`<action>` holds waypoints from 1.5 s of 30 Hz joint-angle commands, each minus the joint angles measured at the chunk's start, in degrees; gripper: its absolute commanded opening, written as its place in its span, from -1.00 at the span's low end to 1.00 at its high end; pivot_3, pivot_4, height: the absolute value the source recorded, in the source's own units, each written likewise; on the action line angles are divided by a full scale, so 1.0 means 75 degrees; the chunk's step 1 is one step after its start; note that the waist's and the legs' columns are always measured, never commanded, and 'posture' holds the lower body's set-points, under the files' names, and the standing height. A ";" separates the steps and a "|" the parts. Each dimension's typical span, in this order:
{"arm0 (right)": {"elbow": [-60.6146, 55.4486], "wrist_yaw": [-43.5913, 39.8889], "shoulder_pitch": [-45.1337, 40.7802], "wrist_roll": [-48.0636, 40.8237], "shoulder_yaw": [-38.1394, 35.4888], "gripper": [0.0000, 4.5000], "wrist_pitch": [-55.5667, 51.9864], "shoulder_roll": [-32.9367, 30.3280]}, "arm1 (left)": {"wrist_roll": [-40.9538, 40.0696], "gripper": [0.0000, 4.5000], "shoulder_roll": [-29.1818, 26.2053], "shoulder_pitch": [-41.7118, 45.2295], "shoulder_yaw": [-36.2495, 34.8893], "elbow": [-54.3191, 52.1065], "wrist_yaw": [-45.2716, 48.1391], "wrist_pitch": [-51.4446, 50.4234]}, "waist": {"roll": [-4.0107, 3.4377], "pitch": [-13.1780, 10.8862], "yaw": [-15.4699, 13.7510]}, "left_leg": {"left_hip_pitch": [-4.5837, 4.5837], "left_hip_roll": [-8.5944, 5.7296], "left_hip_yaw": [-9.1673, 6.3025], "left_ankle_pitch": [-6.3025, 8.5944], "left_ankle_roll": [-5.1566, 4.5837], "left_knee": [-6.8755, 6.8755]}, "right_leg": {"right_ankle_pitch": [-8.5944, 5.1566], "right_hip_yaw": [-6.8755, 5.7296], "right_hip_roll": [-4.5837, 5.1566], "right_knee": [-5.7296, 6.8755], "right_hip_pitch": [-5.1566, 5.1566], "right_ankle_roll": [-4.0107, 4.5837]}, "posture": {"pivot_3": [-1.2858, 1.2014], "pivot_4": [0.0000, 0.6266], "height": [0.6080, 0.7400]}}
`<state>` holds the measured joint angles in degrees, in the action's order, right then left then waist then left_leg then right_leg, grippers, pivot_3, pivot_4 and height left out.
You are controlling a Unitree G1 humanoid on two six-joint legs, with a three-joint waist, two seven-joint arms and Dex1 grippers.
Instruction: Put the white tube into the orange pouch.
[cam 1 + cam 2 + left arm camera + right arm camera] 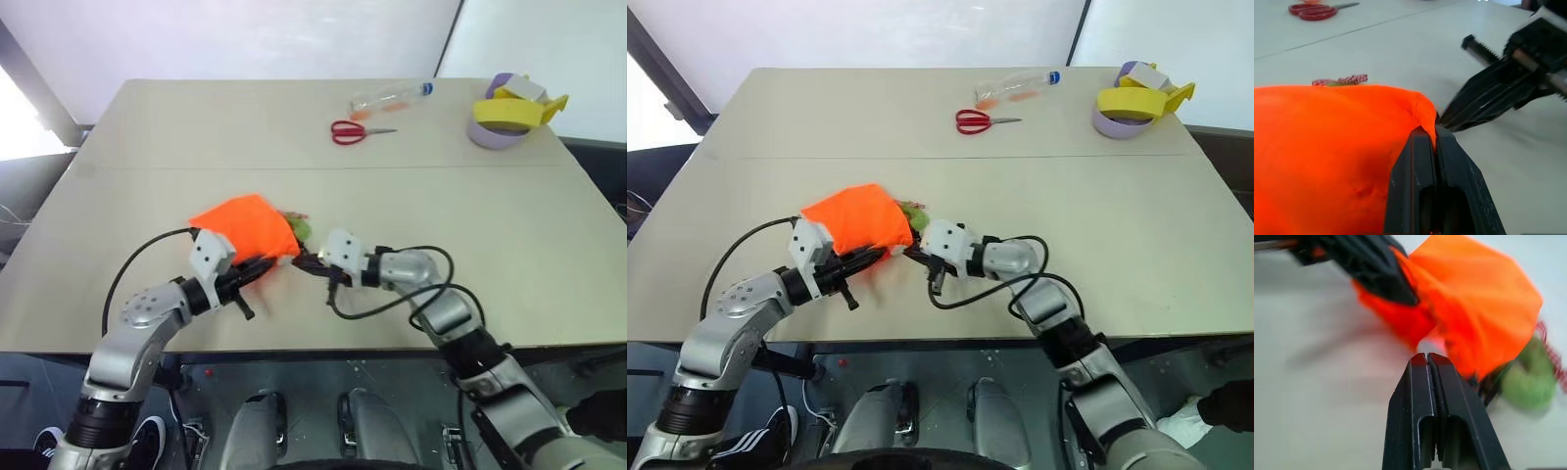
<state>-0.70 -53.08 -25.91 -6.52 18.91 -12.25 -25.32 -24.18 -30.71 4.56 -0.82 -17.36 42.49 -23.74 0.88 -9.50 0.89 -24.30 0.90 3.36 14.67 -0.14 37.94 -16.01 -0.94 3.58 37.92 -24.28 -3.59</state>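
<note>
On the beige table (490, 235) the orange pouch (250, 224) sits near the front edge. The left gripper (1429, 134) pinches the pouch's fabric edge between closed fingers. The right gripper (1426, 357) is closed on nothing, its tips just beside the pouch.

The pouch (250, 225) is bright orange, with a green tassel (1529, 378) and a red-and-white speckled cord (1342, 80). Both grippers have black fingers (1420, 191) and silver-grey arms with white blocks. The table (196, 127) is pale beige. Far off lie scissors (355, 131) with red handles, and a clear bottle (392, 98) with a blue cap. At the far right is a yellow tape roll (514, 113) on a light purple one.
</note>
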 commanded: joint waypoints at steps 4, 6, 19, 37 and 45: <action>0.0091 0.0473 -0.0625 -0.0682 -0.1242 -0.97 -0.0799 0.0047 | -0.0004 -1.00 -0.0332 -0.0044 -0.0235 -0.0031 0.0242 0.0209 | -0.0001 -0.0001 0.0061 | 0.0005 0.0002 -0.0001 0.0001 0.0002 -0.0003 | 0.0007 0.0000 0.0000 0.0001 -0.0001 0.0018 | 0.03 -0.52 1.00; 0.0647 0.0916 -0.1157 -0.0860 -0.1539 -0.97 -0.1113 0.0524 | 0.0043 -1.00 -0.0338 0.0019 -0.0188 0.0102 0.0284 0.0287 | -0.0003 -0.0002 0.0129 | 0.0008 0.0003 -0.0001 0.0001 0.0002 -0.0007 | 0.0017 0.0001 0.0000 0.0003 -0.0008 0.0033 | 0.03 -0.52 1.00; 0.2188 0.2624 -0.2863 -0.0658 -0.1381 0.77 -0.3617 0.2252 | 0.0077 -1.00 -0.0181 -0.0084 -0.0053 0.0018 0.0223 0.0312 | -0.0005 -0.0002 0.0229 | -0.0016 0.0002 0.0004 -0.0005 0.0008 -0.0013 | 0.0033 -0.0003 0.0000 -0.0010 -0.0027 0.0014 | 0.03 -0.52 1.00; 0.4527 0.3817 -0.3467 0.0613 -0.0818 0.77 -0.2950 0.3128 | 0.0188 -1.00 0.0140 -0.0260 0.0025 -0.0165 -0.0003 0.0410 | -0.0005 -0.0002 0.0239 | 0.0001 0.0002 0.0010 -0.0014 0.0023 -0.0069 | 0.0035 -0.0006 0.0000 -0.0010 -0.0039 0.0011 | 0.03 -0.52 1.00; 0.4204 0.3589 -0.3314 0.0676 -0.0803 -0.74 -0.3059 0.3071 | 0.0210 -1.00 0.0154 -0.0241 0.0030 -0.0150 -0.0044 0.0453 | -0.0006 -0.0001 0.0233 | 0.0026 0.0002 0.0011 -0.0021 0.0031 -0.0091 | 0.0036 -0.0006 0.0000 0.0001 -0.0035 0.0009 | 0.03 -0.52 1.00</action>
<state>32.20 -26.59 -50.93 -2.34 13.27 -34.77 -1.42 -22.94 -29.48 2.73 -0.70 -16.38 42.18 -21.56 0.84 -9.51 2.64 -24.10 0.91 3.45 14.51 0.09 37.26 -15.74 -0.98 3.58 37.94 -24.55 -3.52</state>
